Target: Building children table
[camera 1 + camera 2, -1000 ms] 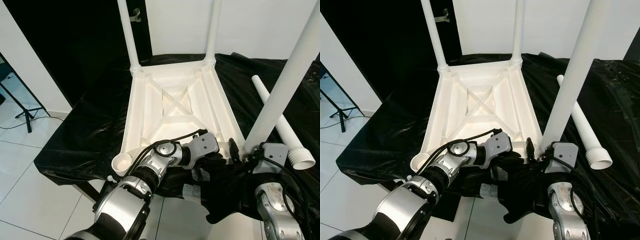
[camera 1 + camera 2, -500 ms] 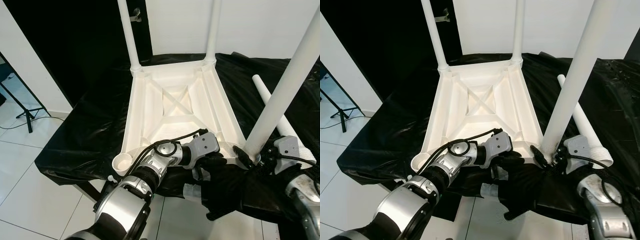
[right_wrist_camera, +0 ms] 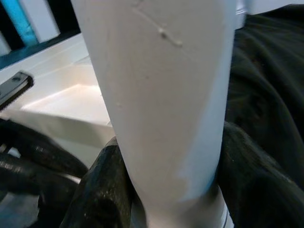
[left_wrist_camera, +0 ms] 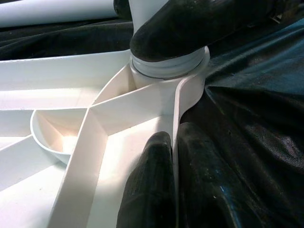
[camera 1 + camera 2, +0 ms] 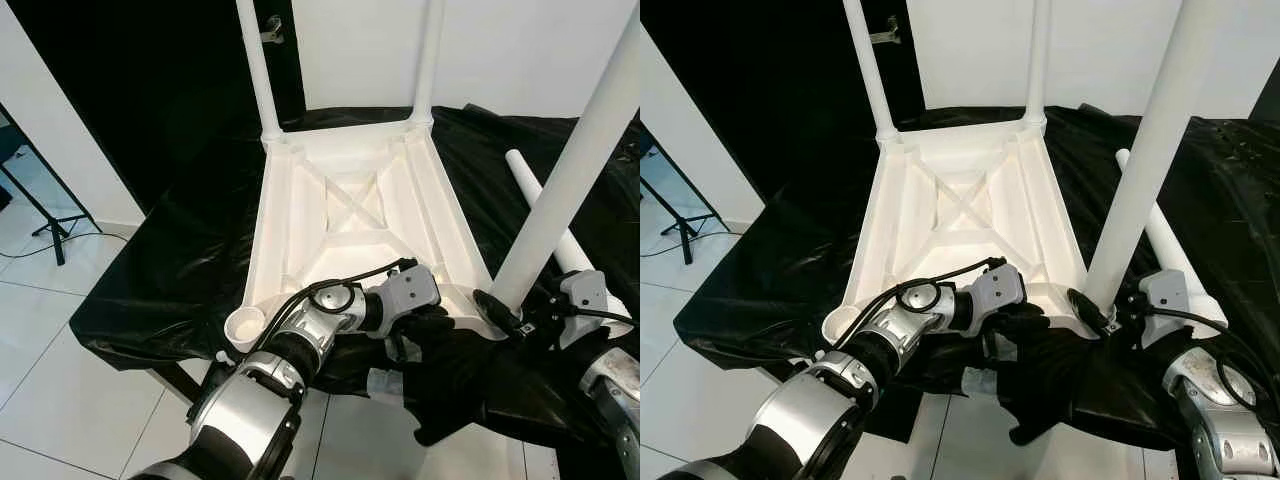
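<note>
The white children's table (image 5: 300, 250) lies upside down on black cloth. Two legs (image 5: 255, 70) (image 5: 428, 60) stand in its far corners. A third leg (image 5: 570, 170) stands in the near right corner socket, and my right gripper (image 5: 508, 315) is shut around that leg's base (image 3: 166, 118). My left gripper (image 4: 175, 142) is shut on the table's rim (image 4: 187, 95) just beside that socket, one finger on each side of the wall. The near left socket (image 5: 243, 325) holds nothing. A loose leg (image 5: 1170, 250) lies on the cloth at the right.
The black cloth (image 5: 160, 270) covers a low platform whose front edge is right below my arms. White tiled floor (image 5: 60, 370) lies to the left, with a tripod foot (image 5: 45, 215) on it. A dark doorway (image 5: 150, 80) and white wall (image 5: 520, 50) stand behind.
My right arm has swung out to the right around the near right leg's base, keeping its hold. The left gripper and the table have not moved.
</note>
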`<state>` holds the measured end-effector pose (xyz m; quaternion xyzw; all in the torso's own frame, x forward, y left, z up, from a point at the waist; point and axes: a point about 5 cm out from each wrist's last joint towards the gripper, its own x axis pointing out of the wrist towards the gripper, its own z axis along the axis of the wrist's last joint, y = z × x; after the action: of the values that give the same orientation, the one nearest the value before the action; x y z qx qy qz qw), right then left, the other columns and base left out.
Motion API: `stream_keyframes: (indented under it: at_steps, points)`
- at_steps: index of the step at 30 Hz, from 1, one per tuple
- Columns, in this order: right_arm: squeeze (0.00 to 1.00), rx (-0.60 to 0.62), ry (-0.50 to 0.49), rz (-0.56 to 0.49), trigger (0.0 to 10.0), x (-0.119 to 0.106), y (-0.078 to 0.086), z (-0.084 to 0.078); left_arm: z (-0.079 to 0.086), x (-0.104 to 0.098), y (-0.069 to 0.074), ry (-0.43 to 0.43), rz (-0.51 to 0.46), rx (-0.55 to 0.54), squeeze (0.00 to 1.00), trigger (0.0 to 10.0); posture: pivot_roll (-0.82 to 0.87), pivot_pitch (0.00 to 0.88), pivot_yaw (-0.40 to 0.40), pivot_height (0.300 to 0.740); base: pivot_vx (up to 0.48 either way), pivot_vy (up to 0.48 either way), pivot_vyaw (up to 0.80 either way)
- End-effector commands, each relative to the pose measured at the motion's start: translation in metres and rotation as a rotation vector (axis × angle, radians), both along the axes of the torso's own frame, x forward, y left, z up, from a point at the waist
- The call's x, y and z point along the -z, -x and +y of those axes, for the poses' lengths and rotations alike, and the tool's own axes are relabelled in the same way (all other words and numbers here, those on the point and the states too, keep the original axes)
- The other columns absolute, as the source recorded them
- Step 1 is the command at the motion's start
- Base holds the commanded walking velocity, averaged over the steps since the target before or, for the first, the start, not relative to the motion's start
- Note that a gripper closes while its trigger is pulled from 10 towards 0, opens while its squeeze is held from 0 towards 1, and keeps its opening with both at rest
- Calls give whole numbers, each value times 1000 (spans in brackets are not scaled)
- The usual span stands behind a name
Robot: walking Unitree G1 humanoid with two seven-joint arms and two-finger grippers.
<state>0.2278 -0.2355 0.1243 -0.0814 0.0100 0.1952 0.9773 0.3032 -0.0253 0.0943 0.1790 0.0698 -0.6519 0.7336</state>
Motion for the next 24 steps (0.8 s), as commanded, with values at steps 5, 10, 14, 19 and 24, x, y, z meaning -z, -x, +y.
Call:
stream_keyframes:
  at_steps: [5,10,14,19,24]
  points:
    - [0,289,-101,-41,0,25,21,33,18,40,10,-105,123,-140,0,10000,38,0,57,740,0,0,0]
    - [0,424,-111,-85,0,25,23,38,17,39,9,-100,123,-143,0,10000,45,0,55,740,0,0,0]
    - [0,514,-109,-106,0,23,17,33,18,40,10,-103,123,-143,0,10000,42,0,59,740,0,0,0]
    - [0,533,-115,-111,6235,20,7,38,18,41,10,-107,124,-140,0,10000,45,0,58,740,0,0,0]
    - [1000,488,-118,-99,10000,21,6,43,18,40,10,-106,123,-142,0,10000,43,0,58,740,0,0,0]
